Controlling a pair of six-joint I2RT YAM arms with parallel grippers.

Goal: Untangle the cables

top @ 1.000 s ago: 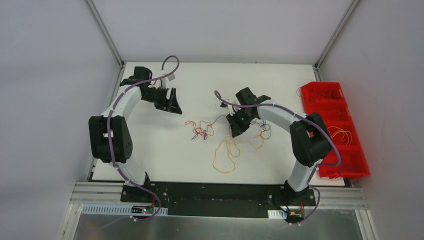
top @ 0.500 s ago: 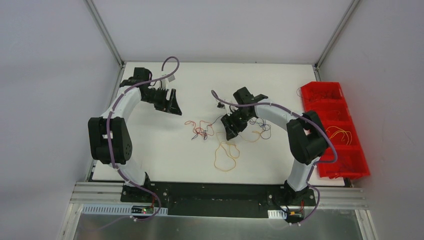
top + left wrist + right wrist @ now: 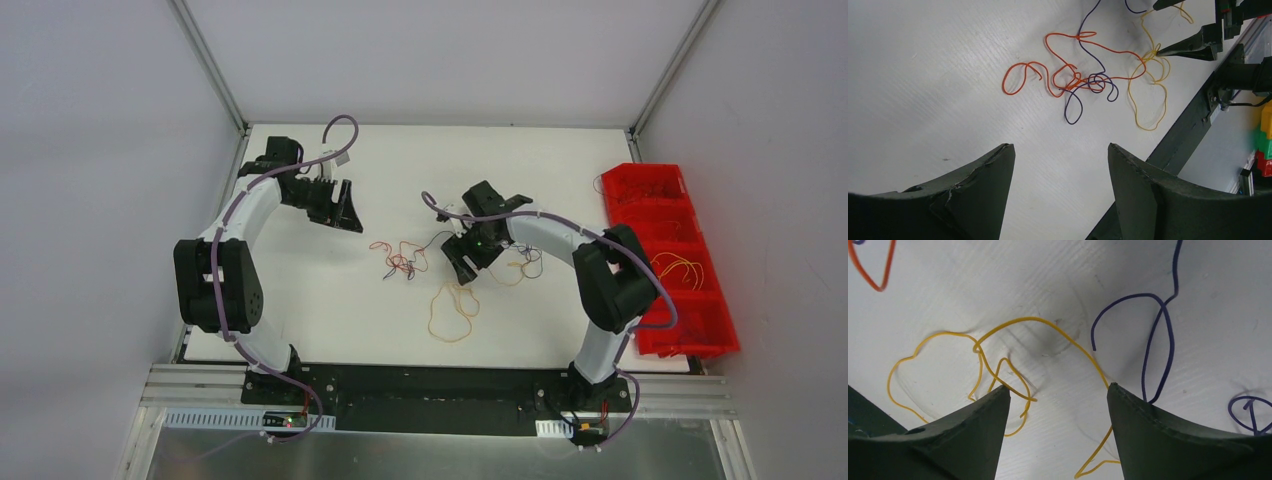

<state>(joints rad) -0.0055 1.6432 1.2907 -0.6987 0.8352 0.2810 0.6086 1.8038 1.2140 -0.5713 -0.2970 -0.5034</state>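
Note:
The cables lie loose mid-table: an orange and red tangle [image 3: 400, 262], a yellow loop [image 3: 452, 341] nearer the arms, and dark purple strands [image 3: 530, 262] to its right. My right gripper [image 3: 465, 258] hovers low over them and is open. In the right wrist view its jaws [image 3: 1059, 387] straddle the yellow cable [image 3: 1024, 318] without gripping it, and a purple cable [image 3: 1134, 295] curls beside the right finger. My left gripper [image 3: 345, 210] hangs open and empty to the left, apart from the cables. The left wrist view [image 3: 1060, 146] looks across bare table toward the orange tangle [image 3: 1068, 80].
A red compartment bin [image 3: 665, 250] holding more thin wires stands along the table's right edge. Metal frame posts rise at the back corners. A black rail [image 3: 420, 385] carrying both arm bases runs along the near edge.
My right gripper has opened from nearly shut and let go of the yellow cable, which now lies flat. It also shifted slightly left. The left arm has hardly moved.

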